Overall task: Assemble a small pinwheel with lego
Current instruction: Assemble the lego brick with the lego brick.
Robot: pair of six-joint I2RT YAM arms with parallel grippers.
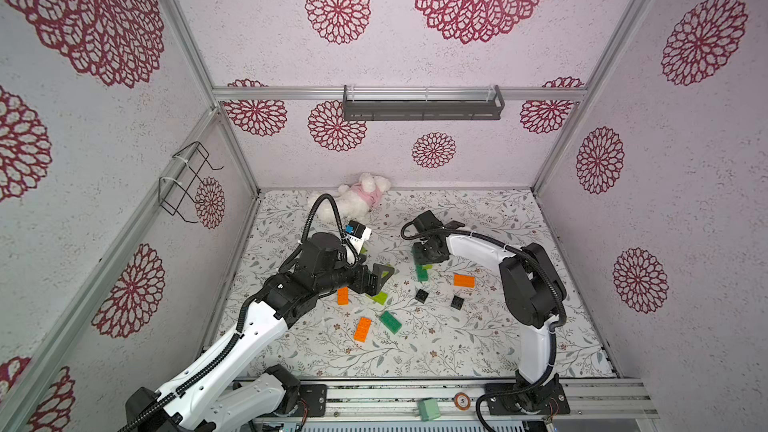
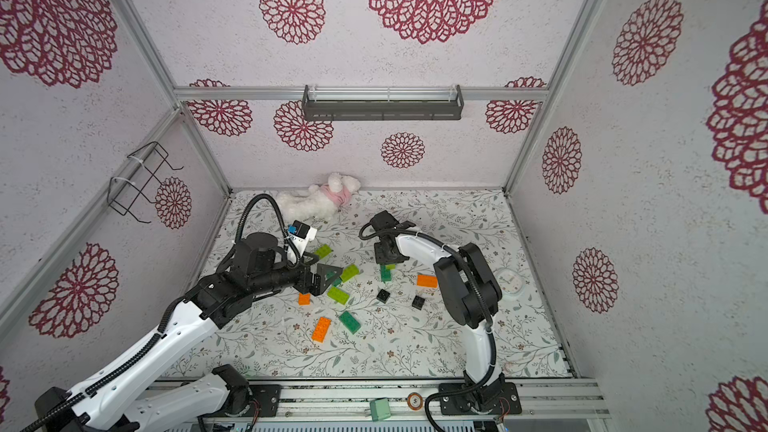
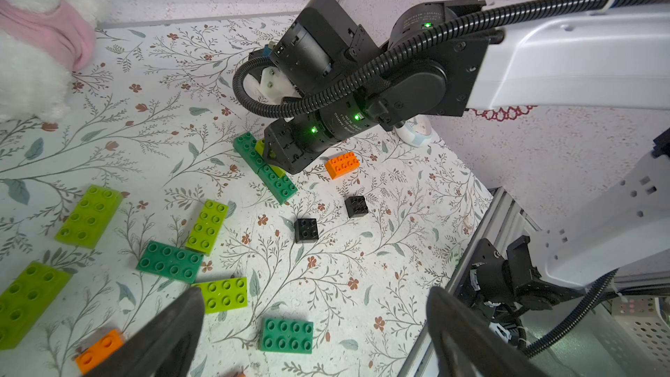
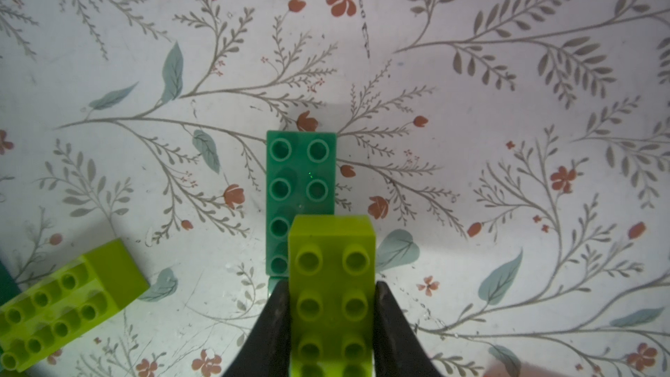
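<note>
My right gripper (image 4: 331, 306) is shut on a lime green lego brick (image 4: 331, 284), studs up, held low over the end of a dark green brick (image 4: 301, 183) lying on the mat. In a top view that gripper (image 1: 428, 259) points down at the dark green bricks (image 1: 422, 273). My left gripper (image 3: 315, 297) stands wide open with nothing between its fingers, hovering over loose bricks: a dark green one (image 3: 286, 335) and a lime one (image 3: 224, 293). Orange bricks (image 1: 464, 280) (image 1: 363, 328) and two black squares (image 1: 421, 295) (image 1: 457, 302) lie scattered on the mat.
A white plush toy (image 1: 357, 201) lies at the back wall. A small white clock (image 2: 509, 282) sits behind the right arm. A grey shelf (image 1: 422, 105) and a wire rack (image 1: 187, 184) hang on the walls. A green block (image 1: 428, 409) rests on the front rail.
</note>
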